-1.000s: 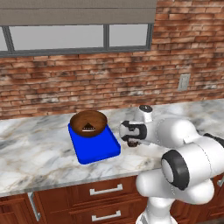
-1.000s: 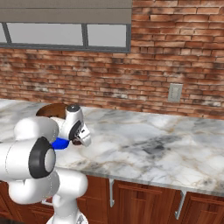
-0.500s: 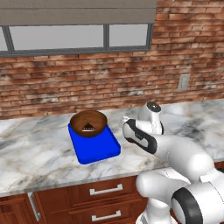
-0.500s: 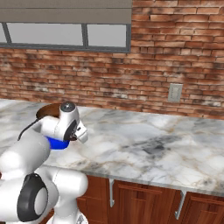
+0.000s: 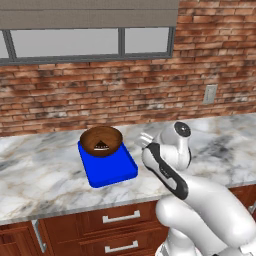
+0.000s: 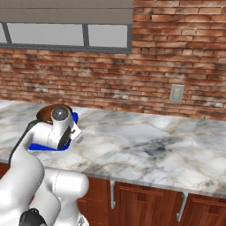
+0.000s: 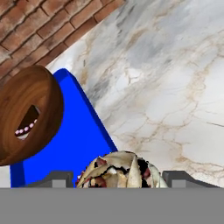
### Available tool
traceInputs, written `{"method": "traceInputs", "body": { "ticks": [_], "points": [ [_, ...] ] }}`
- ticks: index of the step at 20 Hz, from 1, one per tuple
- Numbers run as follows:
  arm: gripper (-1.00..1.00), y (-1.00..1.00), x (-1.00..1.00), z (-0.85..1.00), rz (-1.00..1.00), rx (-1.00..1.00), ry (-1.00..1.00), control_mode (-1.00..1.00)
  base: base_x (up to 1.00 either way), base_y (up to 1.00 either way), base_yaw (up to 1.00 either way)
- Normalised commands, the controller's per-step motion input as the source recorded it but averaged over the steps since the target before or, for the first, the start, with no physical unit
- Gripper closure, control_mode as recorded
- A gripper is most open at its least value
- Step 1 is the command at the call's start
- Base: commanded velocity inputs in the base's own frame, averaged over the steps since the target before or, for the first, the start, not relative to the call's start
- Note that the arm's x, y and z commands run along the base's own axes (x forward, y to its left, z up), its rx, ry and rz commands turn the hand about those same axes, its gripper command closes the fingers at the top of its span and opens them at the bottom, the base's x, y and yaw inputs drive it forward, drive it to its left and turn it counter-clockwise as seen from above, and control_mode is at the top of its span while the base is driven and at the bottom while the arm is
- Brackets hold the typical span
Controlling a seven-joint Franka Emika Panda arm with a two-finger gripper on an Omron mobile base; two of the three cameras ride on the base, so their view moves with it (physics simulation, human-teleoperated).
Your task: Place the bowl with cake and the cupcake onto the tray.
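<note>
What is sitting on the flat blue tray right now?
The round brown wooden bowl with a dark cake wedge inside sits at the far end of the flat blue tray; the near part is bare. The bowl hides the tray surface under it.

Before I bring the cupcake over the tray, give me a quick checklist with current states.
1. Cupcake between the claw fingers: ok, it sits between both tips.
2. Cupcake clear of the counter: ok, it is held above it.
3. Bowl on the tray: ok, at its far end.
4. Free blue space on the tray for the cupcake: ok, the near half is bare.
5. Path from claw to tray: ok, nothing stands between.
6. Grip firm: cannot tell, the contact is hidden.
</note>
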Motion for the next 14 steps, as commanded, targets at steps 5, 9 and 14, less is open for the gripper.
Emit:
{"method": "traceInputs", "body": {
  "ticks": [5,9,14],
  "points": [
    [1.00,0.12,-0.28,0.39,0.04,0.00,-0.01,-1.00,0.00,0.00,0.00],
    [1.00,0.16,-0.31,0.30,0.05,0.00,0.01,-1.00,0.00,0.00,0.00],
    [1.00,0.24,-0.23,0.23,0.05,0.00,0.01,-1.00,0.00,0.00,0.00]
  ]
}}
